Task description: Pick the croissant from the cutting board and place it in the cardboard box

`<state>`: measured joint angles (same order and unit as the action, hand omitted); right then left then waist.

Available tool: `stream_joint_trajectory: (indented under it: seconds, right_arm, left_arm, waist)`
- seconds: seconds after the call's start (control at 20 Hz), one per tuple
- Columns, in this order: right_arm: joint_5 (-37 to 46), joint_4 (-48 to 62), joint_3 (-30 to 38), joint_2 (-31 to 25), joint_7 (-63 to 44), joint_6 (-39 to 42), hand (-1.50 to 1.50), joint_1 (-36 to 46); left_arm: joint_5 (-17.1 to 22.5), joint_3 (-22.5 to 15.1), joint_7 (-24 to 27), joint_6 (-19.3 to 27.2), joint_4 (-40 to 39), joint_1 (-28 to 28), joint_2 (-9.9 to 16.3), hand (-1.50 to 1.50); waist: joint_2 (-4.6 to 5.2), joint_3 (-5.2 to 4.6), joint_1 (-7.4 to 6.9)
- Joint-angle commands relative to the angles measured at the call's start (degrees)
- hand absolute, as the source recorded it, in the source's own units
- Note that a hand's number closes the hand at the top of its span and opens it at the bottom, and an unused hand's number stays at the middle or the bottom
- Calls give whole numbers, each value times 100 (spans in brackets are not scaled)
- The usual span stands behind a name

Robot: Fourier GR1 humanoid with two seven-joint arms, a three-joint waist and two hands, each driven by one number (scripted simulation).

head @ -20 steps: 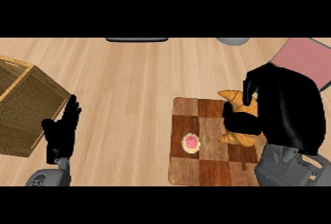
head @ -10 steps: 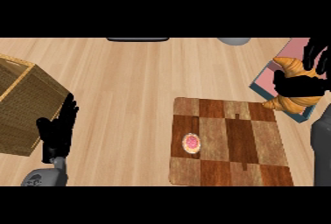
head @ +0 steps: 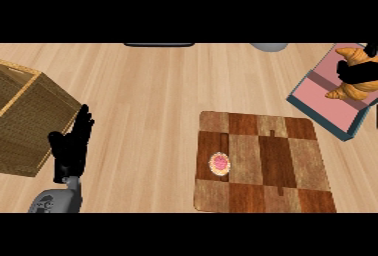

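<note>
The golden croissant is up at the far right edge, held in my right hand, whose black fingers curl round its middle. Hand and croissant are over a pink tray-like box with a teal rim. The checkered wooden cutting board lies below them at centre right and carries only a small pink-iced pastry. A brown box, open on top, stands at the far left. My left hand rests open beside its right wall, fingers up.
A dark flat object and a grey bowl sit at the counter's far edge. Bare light wood counter stretches between the brown box and the cutting board.
My right hand has carried the croissant off the cutting board, up and to the right, to above the pink box. The left hand has stayed in place.
</note>
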<state>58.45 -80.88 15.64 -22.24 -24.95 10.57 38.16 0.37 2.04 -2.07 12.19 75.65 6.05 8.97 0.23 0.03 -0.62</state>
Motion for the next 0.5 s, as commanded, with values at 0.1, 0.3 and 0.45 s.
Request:
stream_joint_trajectory:
  seconds: [0.1, 0.3, 0.45]
  right_arm:
    - [69, 2189, 274, -217, 1063, -1346, 150, 382]
    - [15, 3188, 630, -454, 1321, -1866, 150, 517]
    - [-65, 4150, 824, -531, 1431, -2027, -150, 765]
  left_arm:
    - [-70, -54, 1, 0, 160, -96, -45, 0]
    - [-37, -68, 150, -104, 181, -284, -63, 0]
    - [21, 117, -135, -177, -78, 242, 147, 0]
  waist:
    - [22, 2, -76]
    - [19, 4, -93]
    - [50, 7, -130]
